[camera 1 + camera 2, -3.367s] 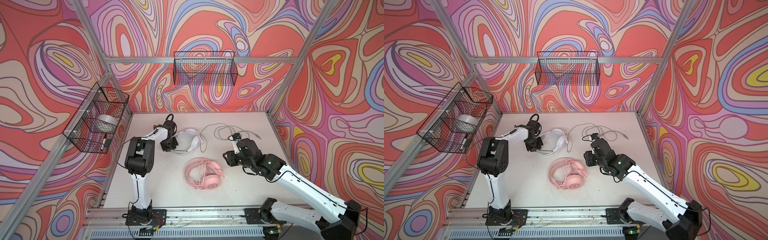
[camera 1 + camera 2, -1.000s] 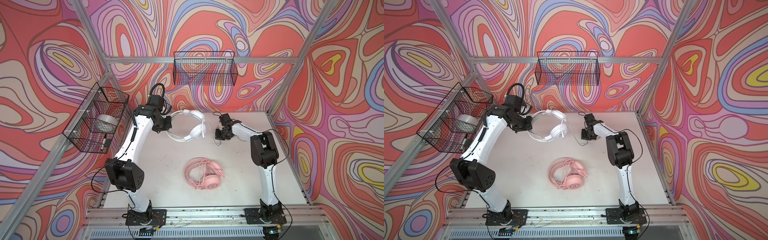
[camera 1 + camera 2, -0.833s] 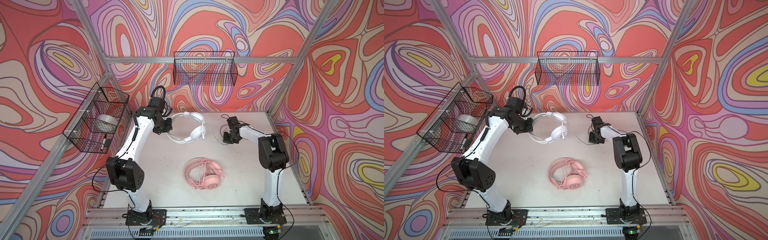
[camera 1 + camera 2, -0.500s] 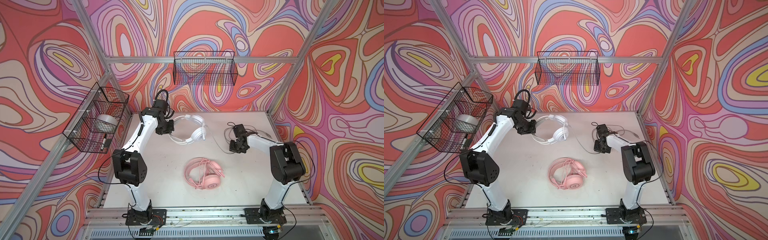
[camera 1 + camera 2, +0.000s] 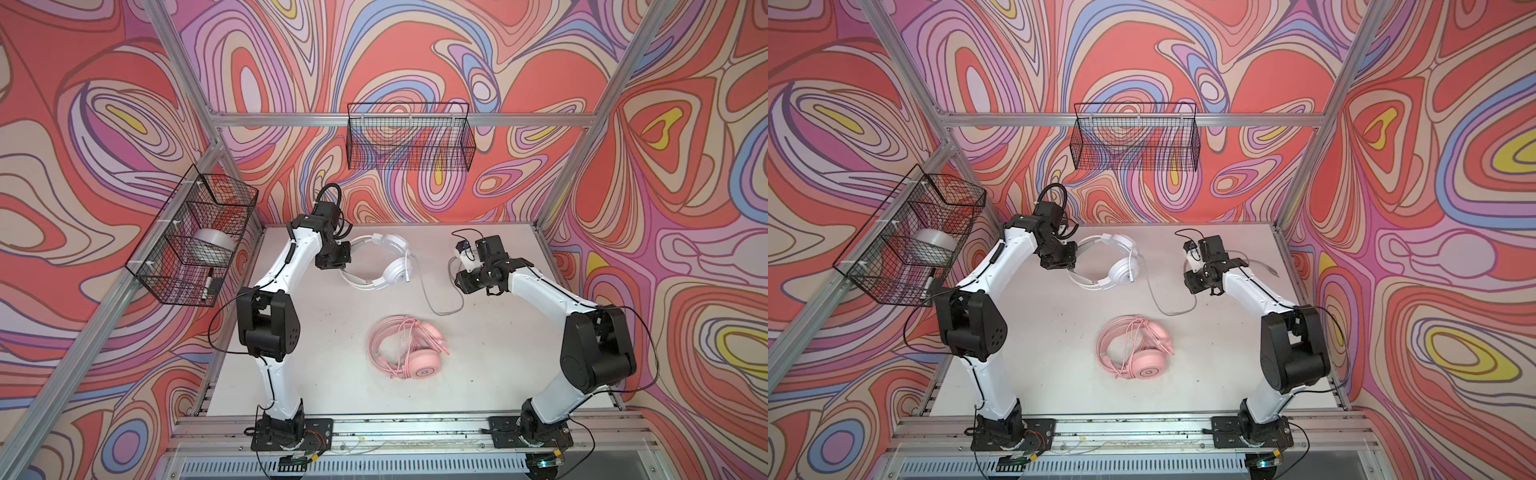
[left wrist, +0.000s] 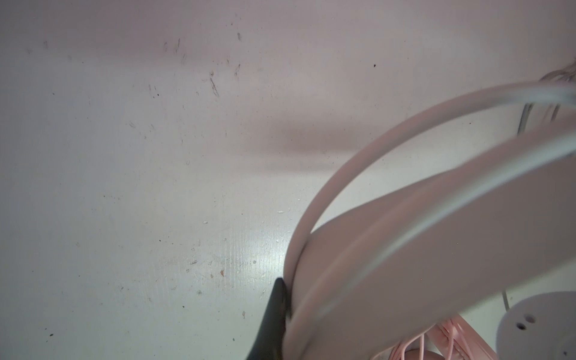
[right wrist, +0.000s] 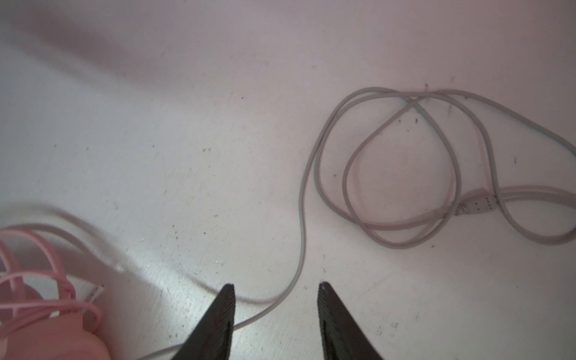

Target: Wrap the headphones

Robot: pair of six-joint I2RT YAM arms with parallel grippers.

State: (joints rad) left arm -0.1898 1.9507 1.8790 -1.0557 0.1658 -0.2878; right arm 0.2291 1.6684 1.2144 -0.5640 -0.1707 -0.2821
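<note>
Headphones in white plastic, an over-ear set, are held by the left end effector, its jaws clamped tight on the headband, toward the back of the white bench. Their grey-white cable trails across the bench and passes below the right end effector, whose dark fingers stand partly apart with nothing gripped. Pale pink over-ear headphones lie flat at mid-bench, well apart from the white set, with thin pink cable looped over them.
</note>
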